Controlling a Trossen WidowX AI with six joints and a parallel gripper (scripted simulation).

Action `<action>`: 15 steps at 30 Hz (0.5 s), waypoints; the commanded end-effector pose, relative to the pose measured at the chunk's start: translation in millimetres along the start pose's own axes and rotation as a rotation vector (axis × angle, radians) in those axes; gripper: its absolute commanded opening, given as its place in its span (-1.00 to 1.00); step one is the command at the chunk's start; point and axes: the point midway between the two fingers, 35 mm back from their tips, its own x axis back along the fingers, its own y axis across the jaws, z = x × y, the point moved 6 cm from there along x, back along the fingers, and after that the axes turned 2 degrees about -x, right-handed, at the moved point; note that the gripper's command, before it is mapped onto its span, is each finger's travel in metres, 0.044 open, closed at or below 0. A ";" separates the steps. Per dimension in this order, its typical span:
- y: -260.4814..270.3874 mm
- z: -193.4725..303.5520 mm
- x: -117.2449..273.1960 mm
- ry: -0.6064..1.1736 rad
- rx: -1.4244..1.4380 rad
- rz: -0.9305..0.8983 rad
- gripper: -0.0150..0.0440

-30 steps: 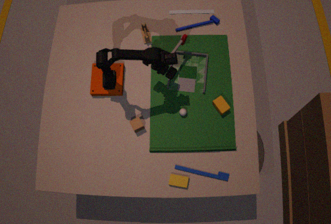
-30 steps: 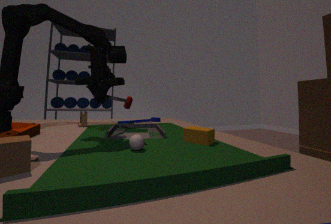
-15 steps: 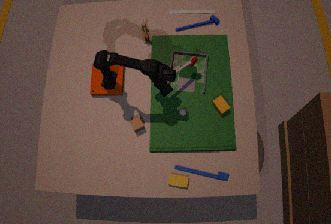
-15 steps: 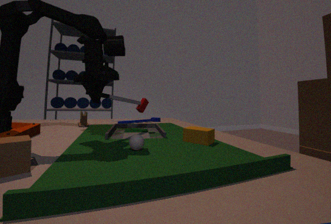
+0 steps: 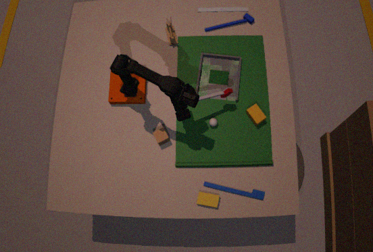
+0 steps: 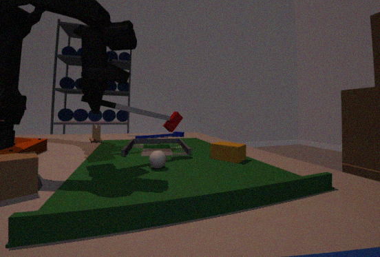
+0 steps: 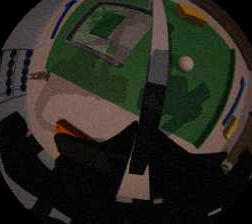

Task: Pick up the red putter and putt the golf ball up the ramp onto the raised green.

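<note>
My gripper (image 6: pixel 96 106) (image 7: pixel 142 125) points down and is shut on the black grip of the red putter (image 5: pixel 226 92) (image 6: pixel 173 121) (image 7: pixel 159 35). The putter is in the air, its pale shaft slanting down to the red head, which is above the mat and appears over the ramp area in the top view. The white golf ball (image 5: pixel 213 122) (image 6: pixel 157 159) (image 7: pixel 185 63) rests on the green mat (image 5: pixel 236 142) (image 6: pixel 206 176), on the near side of the pale ramp (image 6: pixel 156 152) (image 7: pixel 131 37). The raised green (image 5: pixel 219 77) (image 7: pixel 108 25) is inside a grey border (image 5: pixel 240 78) (image 7: pixel 96 54). My fingertips are hidden in the top view.
An orange-yellow block (image 5: pixel 256 114) (image 6: pixel 227 152) stands on the mat's right side. A tan block (image 5: pixel 161 134) (image 6: pixel 17 176) is left of the mat. Blue clubs (image 5: pixel 226 25) (image 5: pixel 233 190) lie beyond both mat ends. A yellow block (image 5: pixel 208 199) and a small wooden object (image 5: pixel 171 32) are also there.
</note>
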 end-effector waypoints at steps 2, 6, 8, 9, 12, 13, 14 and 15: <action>-16.8 16.6 5.0 0.013 -0.109 0.015 -0.49; -30.4 31.3 8.3 0.027 -0.203 0.026 -0.49; -36.8 39.0 10.1 0.034 -0.250 0.031 -0.49; -39.8 42.9 11.0 0.038 -0.273 0.033 -0.49; -48.6 54.9 13.7 0.048 -0.344 0.040 -0.49; -51.4 59.1 14.7 0.051 -0.368 0.043 -0.49; -54.1 63.2 15.6 0.055 -0.391 0.045 -0.49; -56.7 67.4 16.6 0.058 -0.415 0.048 -0.49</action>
